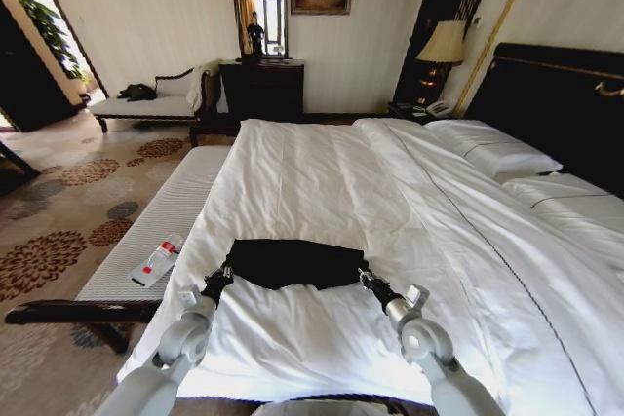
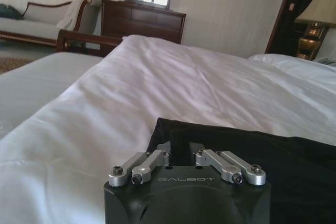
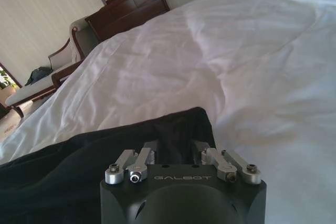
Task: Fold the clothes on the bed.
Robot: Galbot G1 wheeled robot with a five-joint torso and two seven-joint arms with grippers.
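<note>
The clothes are one black T-shirt lying as a wide, short band on the white duvet of the bed, near the foot edge. My left gripper is at the shirt's left near corner and my right gripper at its right near corner. Each is opening at the cloth's edge. In the left wrist view the black shirt spreads out from the left gripper. The right wrist view has the shirt running away from the right gripper. The near edge sags a little between the two.
A pale striped bench stands along the bed's left side with a small red-and-white item on it. Pillows lie at the dark headboard on the right. A dark dresser, a chaise and a lamp stand far off.
</note>
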